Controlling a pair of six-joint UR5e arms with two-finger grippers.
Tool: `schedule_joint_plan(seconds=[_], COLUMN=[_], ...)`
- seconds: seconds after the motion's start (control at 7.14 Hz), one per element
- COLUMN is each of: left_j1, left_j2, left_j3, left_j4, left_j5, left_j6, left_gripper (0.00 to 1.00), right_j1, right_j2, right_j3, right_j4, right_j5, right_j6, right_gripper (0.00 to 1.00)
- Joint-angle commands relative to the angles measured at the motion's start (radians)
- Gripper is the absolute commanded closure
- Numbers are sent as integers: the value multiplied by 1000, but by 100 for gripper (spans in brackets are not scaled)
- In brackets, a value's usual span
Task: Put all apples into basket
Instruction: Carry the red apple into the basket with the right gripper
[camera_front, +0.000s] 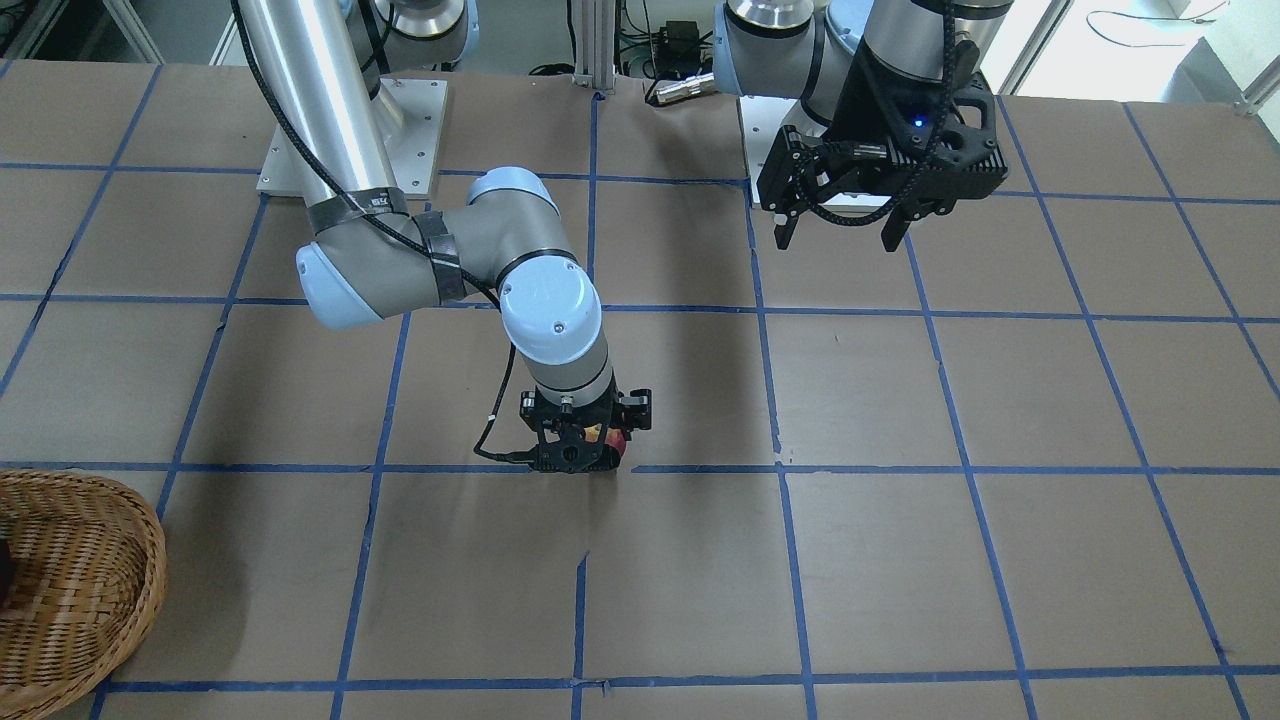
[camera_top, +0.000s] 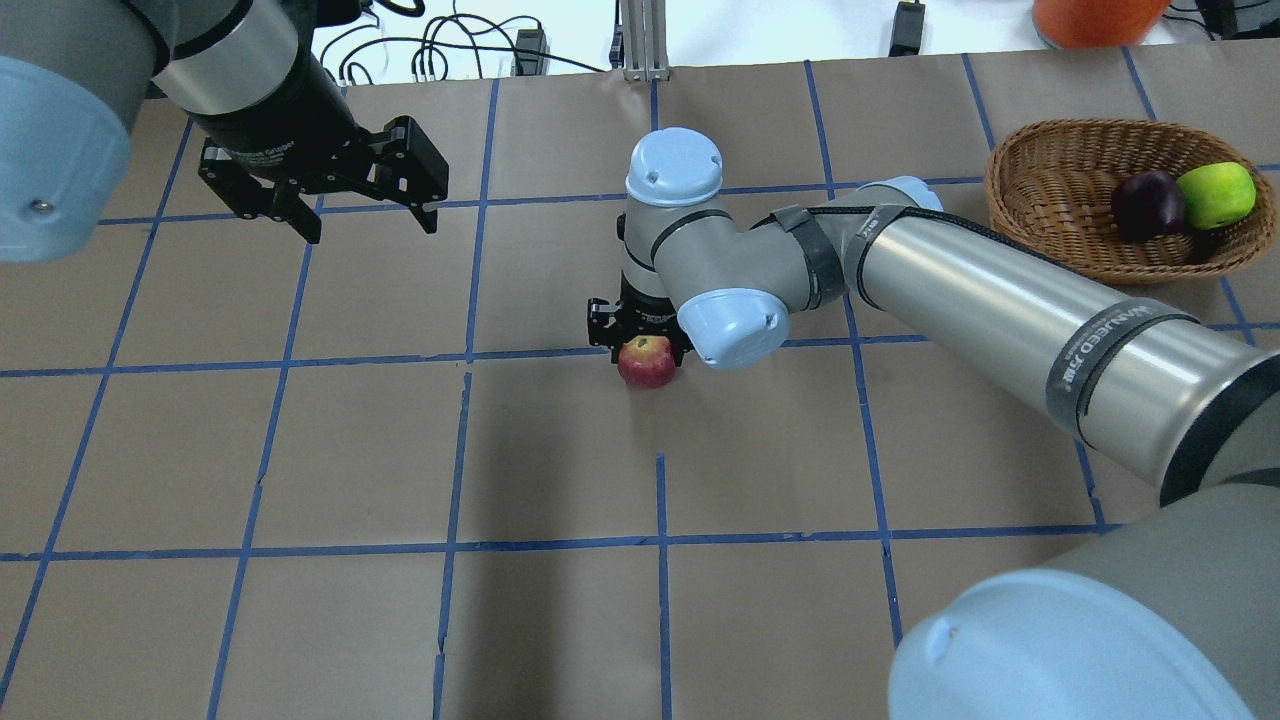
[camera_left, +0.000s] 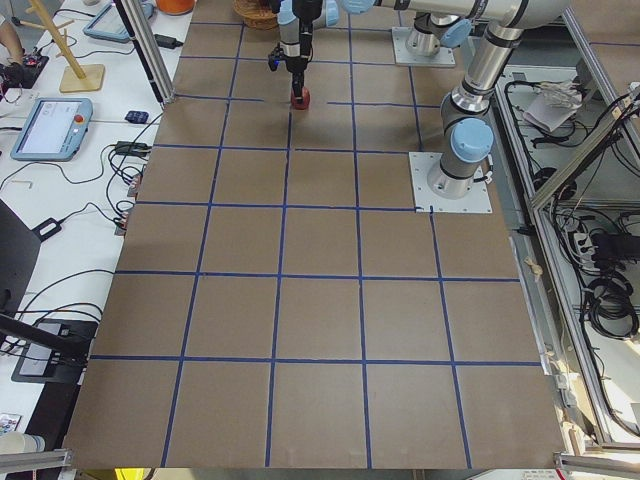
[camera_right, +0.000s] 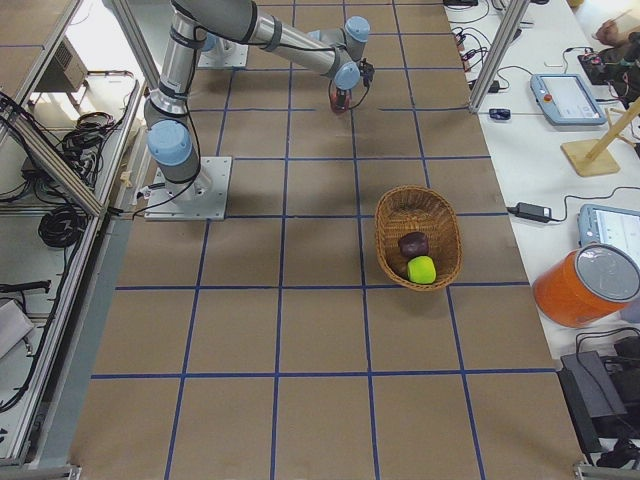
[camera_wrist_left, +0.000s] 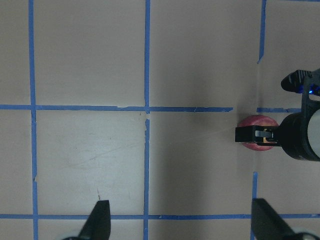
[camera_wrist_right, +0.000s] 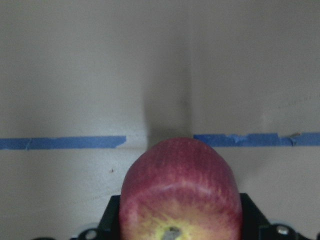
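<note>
The red apple (camera_top: 647, 362) is at the table's middle, on a blue tape line. My right gripper (camera_front: 575, 455) points straight down and is closing on it; the apple fills the bottom of the right wrist view (camera_wrist_right: 180, 195), with the fingers hidden behind it. I cannot tell whether the apple touches the table. The wicker basket (camera_top: 1040, 240) stands at the far right and holds the yellow-green apple (camera_top: 1215, 194) and the maroon apple (camera_top: 1147, 205). My left gripper (camera_top: 370, 230) hangs open and empty at the far left, well above the table.
An orange container (camera_top: 1090, 15) stands beyond the table's far edge near the basket. My right arm's long link (camera_top: 1000, 300) stretches between the basket and the red apple. Tablets and a wooden stand (camera_right: 600, 150) lie on the side bench.
</note>
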Motion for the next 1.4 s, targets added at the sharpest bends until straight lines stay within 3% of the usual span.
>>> schedule_joint_plan(seconds=[0.0, 0.14, 0.28, 0.42, 0.56, 0.7, 0.84, 1.26], left_j1=[-2, -2, -2, -2, -3, -2, -3, -2], left_j2=[0, 0, 0, 2, 0, 0, 0, 0], left_j3=[1, -1, 1, -2, -2, -2, -2, -4], left_j4=[0, 0, 2, 0, 0, 0, 0, 0], left_j5=[-2, 0, -2, 0, -2, 0, 0, 0], left_j6=[-4, -4, -4, -4, -4, -4, -4, -4], left_gripper=[0, 0, 0, 0, 0, 0, 0, 0], right_j1=[-34, -103, -190, -296, -397, -491, -586, -714], right_j2=[-68, -115, -160, -189, -198, -188, -182, -76], right_j3=[-31, -72, -91, -94, -92, -95, -97, -130], right_j4=[76, 231, 325, 339, 338, 321, 265, 90], right_j5=[-44, -115, -125, -143, -191, -278, -285, -312], right_j6=[-32, -47, -65, -79, -184, -431, -563, -654], right_gripper=[100, 100, 100, 100, 100, 100, 100, 99])
